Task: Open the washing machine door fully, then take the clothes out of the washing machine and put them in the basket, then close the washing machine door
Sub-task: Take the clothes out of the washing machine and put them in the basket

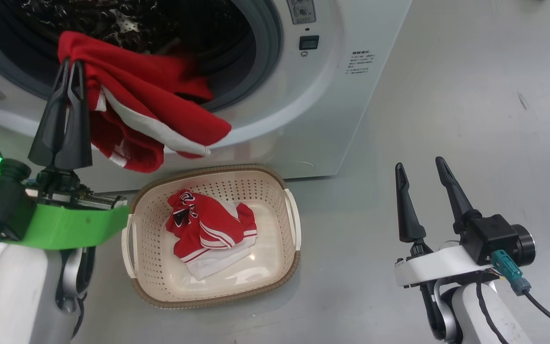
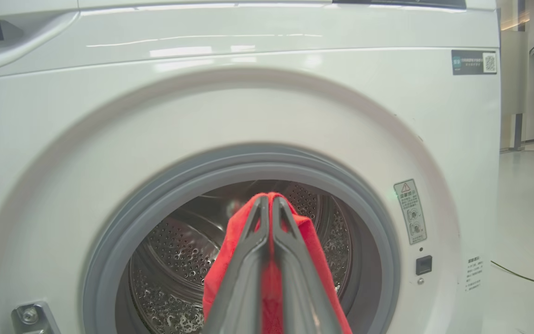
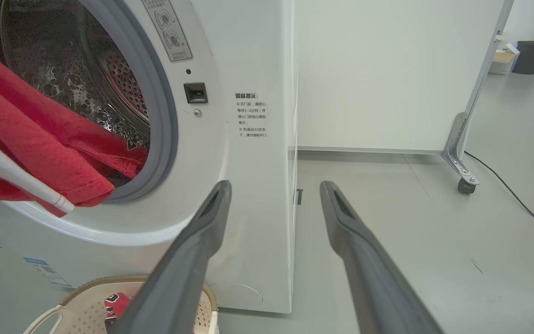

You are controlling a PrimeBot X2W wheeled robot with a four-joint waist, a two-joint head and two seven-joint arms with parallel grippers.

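Currently left gripper (image 1: pixel 73 64) pinches soft red garment (image 1: pixel 160 110) draped over grey rubber ring (image 1: pixel 268 52); right gripper (image 1: pixel 419 162) spread wide, empty

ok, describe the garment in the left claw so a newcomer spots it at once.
Start at the big white washing machine and its round grey-ringed opening. Spilling out over the opening's lower edge is a red garment with a white band, pinched near its top by the shut left claw. Unlike the crumpled red garment lying in the basket below, it hangs in mid-air.
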